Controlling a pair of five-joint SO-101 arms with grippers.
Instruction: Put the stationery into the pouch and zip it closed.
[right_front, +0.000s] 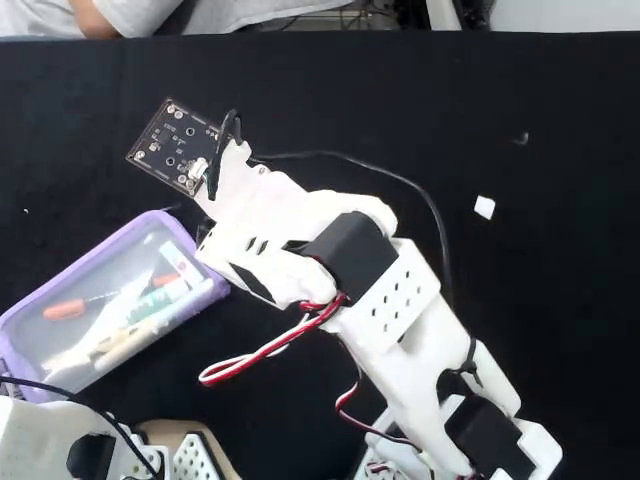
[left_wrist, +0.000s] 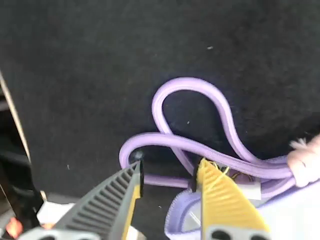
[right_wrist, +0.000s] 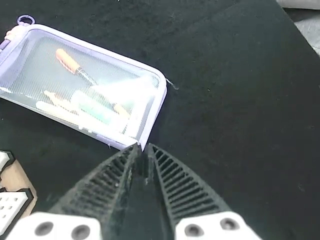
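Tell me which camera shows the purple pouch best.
The right wrist view: the pouch lies nearly whole beyond that arm's pincer, stationery visible through its clear side. The high view has it at the frame's left edge, an arm close against one end. The left wrist view gives a corner and its looped cord.

We see a black cloth-covered worktop. Near its left edge a translucent lilac zip pouch lies flat. Well apart to the right sits a small white square scrap. A thin black cable trails between them.
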